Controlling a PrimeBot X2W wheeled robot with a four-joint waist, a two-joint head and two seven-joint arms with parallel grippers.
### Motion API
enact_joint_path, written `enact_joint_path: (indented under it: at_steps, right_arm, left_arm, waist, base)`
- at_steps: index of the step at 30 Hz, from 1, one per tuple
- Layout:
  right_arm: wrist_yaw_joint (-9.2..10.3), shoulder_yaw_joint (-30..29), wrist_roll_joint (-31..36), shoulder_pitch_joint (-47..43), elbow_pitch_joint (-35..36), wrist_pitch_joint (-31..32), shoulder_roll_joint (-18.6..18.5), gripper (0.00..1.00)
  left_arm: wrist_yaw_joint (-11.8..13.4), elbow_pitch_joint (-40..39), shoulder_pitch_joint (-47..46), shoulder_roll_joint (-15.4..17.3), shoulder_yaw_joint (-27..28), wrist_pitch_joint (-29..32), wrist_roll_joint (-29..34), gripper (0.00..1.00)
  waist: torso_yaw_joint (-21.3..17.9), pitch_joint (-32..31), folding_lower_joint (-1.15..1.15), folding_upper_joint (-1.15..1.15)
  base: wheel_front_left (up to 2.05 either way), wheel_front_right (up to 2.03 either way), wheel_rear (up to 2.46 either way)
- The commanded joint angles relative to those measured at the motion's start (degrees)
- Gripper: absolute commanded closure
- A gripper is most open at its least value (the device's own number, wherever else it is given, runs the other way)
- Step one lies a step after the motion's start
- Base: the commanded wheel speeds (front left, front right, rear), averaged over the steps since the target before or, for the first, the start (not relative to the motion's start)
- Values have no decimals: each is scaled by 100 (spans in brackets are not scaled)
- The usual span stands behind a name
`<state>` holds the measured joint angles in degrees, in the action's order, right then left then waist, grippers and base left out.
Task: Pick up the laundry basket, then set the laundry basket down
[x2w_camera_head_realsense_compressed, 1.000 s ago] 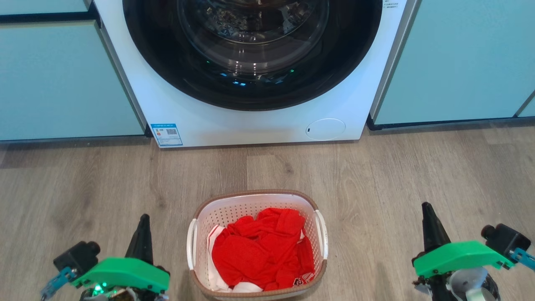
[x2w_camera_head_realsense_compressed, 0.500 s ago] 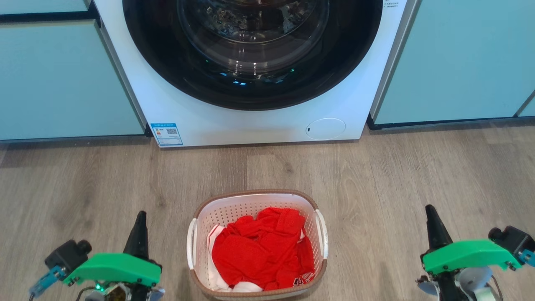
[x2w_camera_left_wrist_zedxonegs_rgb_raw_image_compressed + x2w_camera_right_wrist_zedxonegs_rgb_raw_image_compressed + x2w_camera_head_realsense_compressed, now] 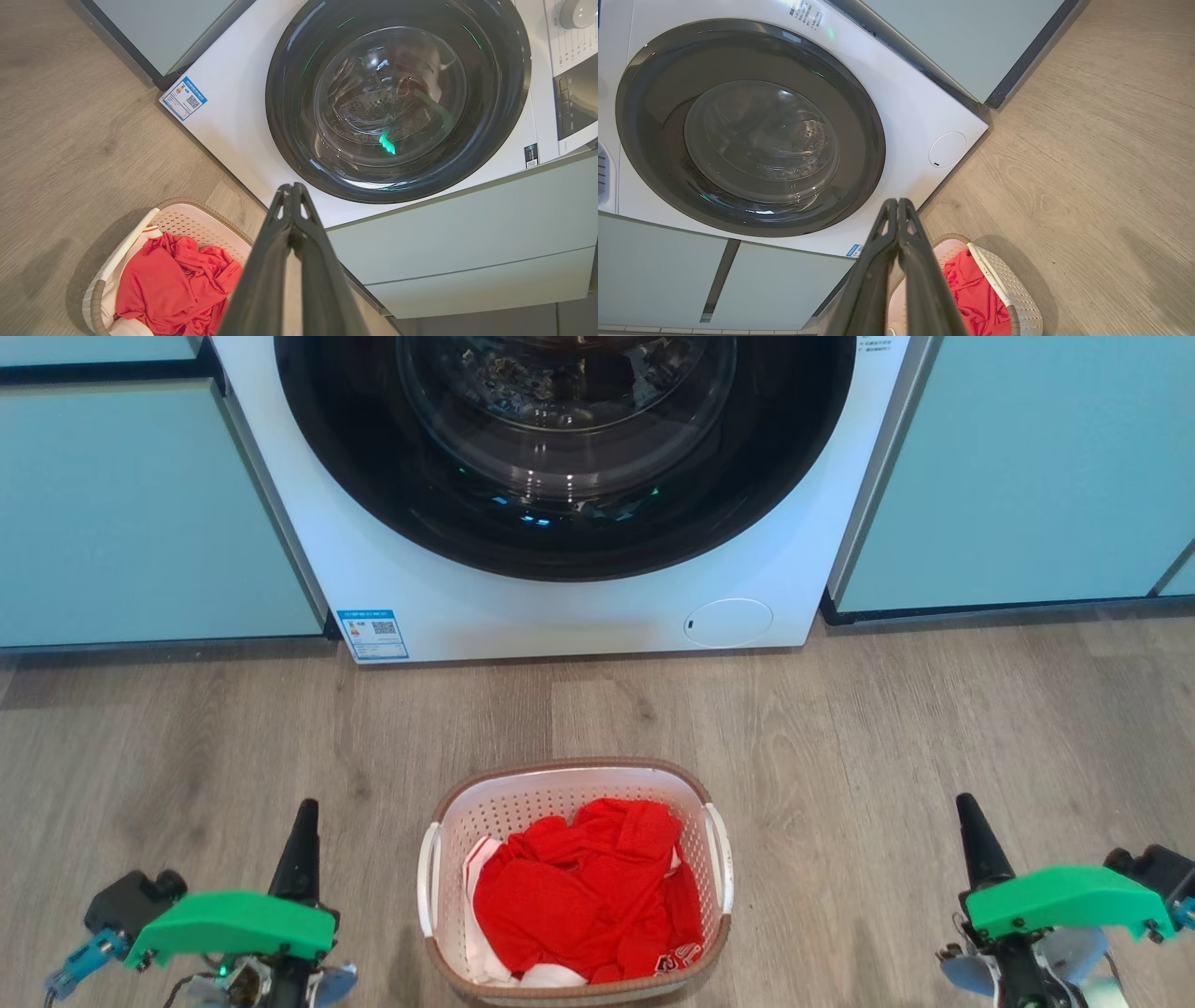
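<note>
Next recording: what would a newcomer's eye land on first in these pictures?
Bright red clothes heaped in the white laundry basket jump out, on the floor low in the middle of the head view. Behind it stands the washing machine with its big dark round door, between pale green cabinets. The left gripper and right gripper, both shut, flank the basket without touching it.

Your robot's two wrists, alike
Your left end effector and right end effector each carry long dark tapering fingers, a bright green cover, a black camera block, a blue connector.
</note>
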<state>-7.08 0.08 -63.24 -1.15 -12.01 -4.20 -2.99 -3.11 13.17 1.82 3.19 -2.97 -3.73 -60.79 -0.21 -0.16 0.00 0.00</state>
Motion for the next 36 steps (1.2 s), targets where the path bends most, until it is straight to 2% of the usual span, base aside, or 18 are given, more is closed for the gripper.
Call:
enact_joint_path:
  at_steps: [1, 36]
  right_arm:
    - [-24, 27, -183, 357, 151, 56, -118, 100]
    - [-35, -303, -2108, 597, -77, 630, -125, 100]
  left_arm:
    - [-73, -161, -355, 74, 189, 49, -179, 100]
    - [-317, 3, -645, 69, 608, 628, -2237, 100]
  waist:
    - [1, 1, 0, 0]
    - [14, 23, 0, 0]
  base:
    - [0, 0, 0]
    - [0, 0, 0]
